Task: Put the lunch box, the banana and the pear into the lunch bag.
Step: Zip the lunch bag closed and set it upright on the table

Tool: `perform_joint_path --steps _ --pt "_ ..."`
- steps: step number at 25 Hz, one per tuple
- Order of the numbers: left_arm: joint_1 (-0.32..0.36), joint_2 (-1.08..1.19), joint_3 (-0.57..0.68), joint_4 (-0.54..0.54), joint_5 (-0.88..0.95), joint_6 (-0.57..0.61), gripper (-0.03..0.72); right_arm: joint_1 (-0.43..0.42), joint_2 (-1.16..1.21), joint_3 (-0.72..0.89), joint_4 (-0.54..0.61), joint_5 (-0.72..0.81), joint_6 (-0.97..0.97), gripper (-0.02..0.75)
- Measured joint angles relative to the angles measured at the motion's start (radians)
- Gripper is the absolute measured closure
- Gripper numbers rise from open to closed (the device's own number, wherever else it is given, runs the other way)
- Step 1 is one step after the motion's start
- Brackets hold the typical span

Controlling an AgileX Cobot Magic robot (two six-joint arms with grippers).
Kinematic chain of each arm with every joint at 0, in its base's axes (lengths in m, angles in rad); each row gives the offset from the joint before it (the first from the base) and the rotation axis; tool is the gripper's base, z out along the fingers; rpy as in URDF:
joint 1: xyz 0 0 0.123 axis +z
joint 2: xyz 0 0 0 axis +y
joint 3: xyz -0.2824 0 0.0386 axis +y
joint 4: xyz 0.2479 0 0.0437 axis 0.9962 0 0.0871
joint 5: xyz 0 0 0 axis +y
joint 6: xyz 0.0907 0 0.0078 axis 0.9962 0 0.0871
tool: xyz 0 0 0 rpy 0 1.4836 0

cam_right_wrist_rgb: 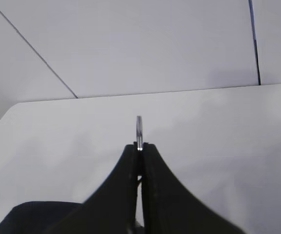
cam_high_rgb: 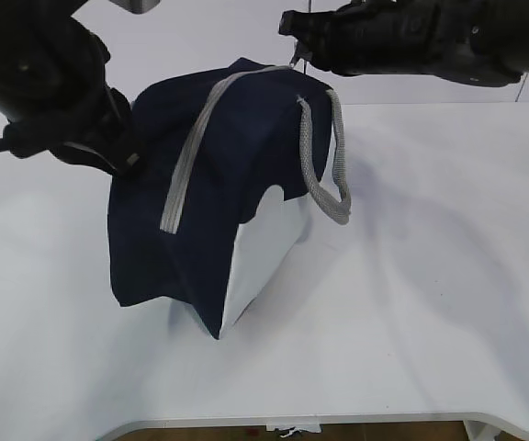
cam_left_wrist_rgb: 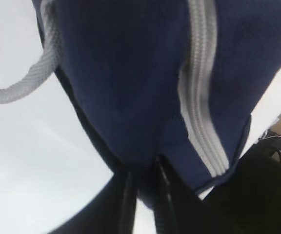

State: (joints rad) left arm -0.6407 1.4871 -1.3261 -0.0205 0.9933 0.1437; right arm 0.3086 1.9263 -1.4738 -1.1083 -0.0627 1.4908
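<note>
The navy lunch bag (cam_high_rgb: 219,184) stands on the white table, pulled up at its top, its grey zipper (cam_high_rgb: 186,165) running closed along the top. My left gripper (cam_high_rgb: 127,161) pinches a fold of the bag's fabric (cam_left_wrist_rgb: 130,73) at its left end, and the fold sits between its fingers (cam_left_wrist_rgb: 145,170). My right gripper (cam_high_rgb: 294,55) hangs above the bag's far right corner, shut on the thin metal ring pull (cam_right_wrist_rgb: 139,127), which sticks out past its tips (cam_right_wrist_rgb: 139,145). The lunch box, the banana and the pear are out of view.
A grey woven handle (cam_high_rgb: 324,175) loops down the bag's right side, over its white end panel (cam_high_rgb: 264,257). Another handle loop (cam_left_wrist_rgb: 28,78) shows in the left wrist view. The table (cam_high_rgb: 430,276) ends at a front edge (cam_high_rgb: 338,421) close to the camera.
</note>
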Motion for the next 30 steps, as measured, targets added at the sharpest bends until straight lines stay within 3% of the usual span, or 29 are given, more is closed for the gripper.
perform_joint_path --steps 5,7,12,16,21,26,30 --pt "0.000 -0.008 -0.035 -0.004 0.040 -0.040 0.294 0.002 0.000 -0.002 -0.027 -0.047 0.008 0.737" --pt "0.000 -0.008 -0.084 -0.004 0.051 -0.057 0.240 0.002 0.000 -0.002 -0.048 -0.073 0.018 0.737" --pt "0.009 -0.008 -0.213 0.013 0.072 -0.119 0.210 0.002 0.000 -0.002 -0.201 -0.146 0.108 0.737" --pt "0.072 0.035 -0.320 -0.043 0.134 -0.144 0.207 0.002 0.000 -0.002 -0.305 -0.192 0.157 0.737" --pt "0.135 0.180 -0.459 -0.157 0.238 -0.138 0.207 0.002 0.000 -0.002 -0.335 -0.214 0.168 0.737" --pt "0.137 0.321 -0.565 -0.194 0.250 -0.126 0.207 0.002 0.000 -0.002 -0.352 -0.233 0.171 0.737" --pt "0.137 0.373 -0.578 -0.198 0.250 -0.116 0.208 0.002 0.000 -0.004 -0.356 -0.233 0.171 0.737"
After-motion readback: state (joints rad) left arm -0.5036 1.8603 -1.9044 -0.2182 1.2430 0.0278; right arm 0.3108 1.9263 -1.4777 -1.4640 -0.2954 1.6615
